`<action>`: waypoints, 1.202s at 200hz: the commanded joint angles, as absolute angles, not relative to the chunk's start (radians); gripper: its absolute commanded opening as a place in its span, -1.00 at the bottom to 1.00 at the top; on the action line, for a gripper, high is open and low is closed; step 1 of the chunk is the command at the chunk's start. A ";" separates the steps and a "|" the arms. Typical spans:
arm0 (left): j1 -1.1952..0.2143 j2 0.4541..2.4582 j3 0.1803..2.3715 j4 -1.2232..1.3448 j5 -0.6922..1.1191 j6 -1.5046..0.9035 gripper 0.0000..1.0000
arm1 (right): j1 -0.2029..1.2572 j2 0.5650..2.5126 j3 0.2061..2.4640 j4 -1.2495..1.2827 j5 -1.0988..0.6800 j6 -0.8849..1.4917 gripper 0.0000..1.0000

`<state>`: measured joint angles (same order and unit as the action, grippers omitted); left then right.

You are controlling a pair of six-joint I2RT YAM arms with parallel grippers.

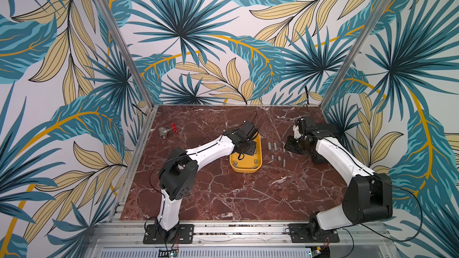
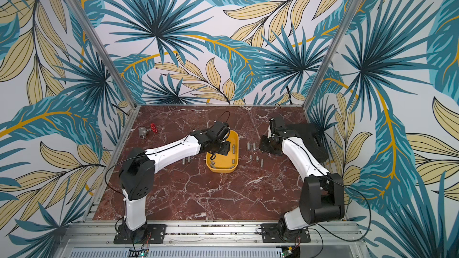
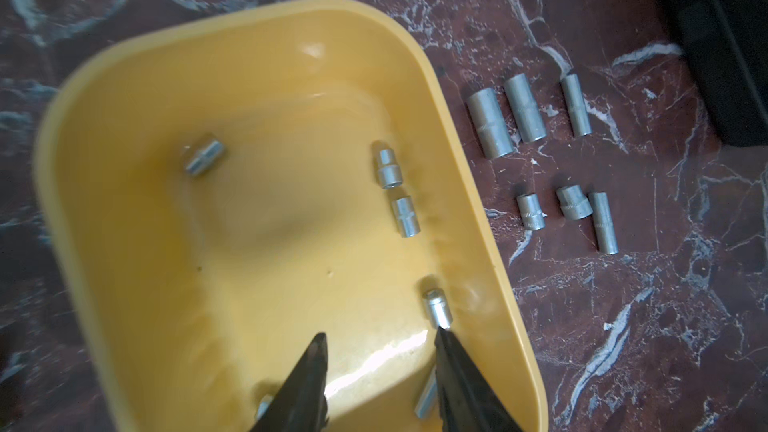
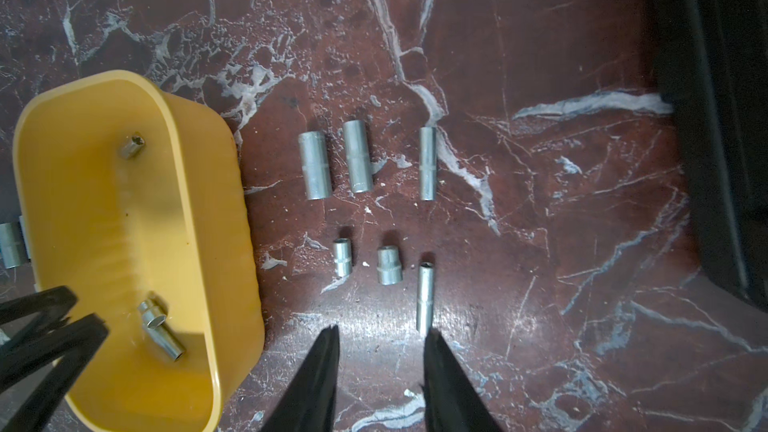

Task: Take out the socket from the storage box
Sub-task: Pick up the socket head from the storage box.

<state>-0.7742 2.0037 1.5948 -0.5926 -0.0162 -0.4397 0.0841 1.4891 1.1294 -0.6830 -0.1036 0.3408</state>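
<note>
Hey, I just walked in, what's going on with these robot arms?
Two arms are taking sockets out of a yellow tray. The left gripper hovers open over the tray, where several are left, one just ahead of its jaws. The right gripper is open and empty above the table, near six sockets laid out in two rows beside the tray.

Sockets [image 3: 390, 168] in storage box [image 3: 257, 31]
</note>
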 commanded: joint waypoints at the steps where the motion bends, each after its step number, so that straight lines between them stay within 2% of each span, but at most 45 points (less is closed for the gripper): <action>1: -0.784 2.060 1.692 -0.627 0.022 -0.413 -0.09 | 0.068 1.456 1.086 -0.680 -0.126 0.350 -0.28; 75: -0.800 2.227 1.834 -0.643 0.000 -0.402 -0.09 | 0.034 1.431 1.026 -0.674 -0.137 0.345 -0.28; 152: -0.800 2.349 1.978 -0.694 -0.100 -0.370 -0.17 | 0.026 1.424 1.019 -0.685 -0.153 0.341 -0.28; 200: -0.802 2.365 1.974 -0.714 -0.110 -0.360 -0.22 | 0.026 1.419 1.025 -0.687 -0.159 0.342 -0.29; 240: -0.804 2.342 1.917 -0.728 -0.161 -0.351 -0.36 | 0.026 1.420 1.025 -0.687 -0.163 0.343 -0.29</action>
<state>-0.7990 2.3501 1.9350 -0.7097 -0.1173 -0.3676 0.0315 1.4368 1.0393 -0.6788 -0.1516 0.3405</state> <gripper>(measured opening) 0.345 0.357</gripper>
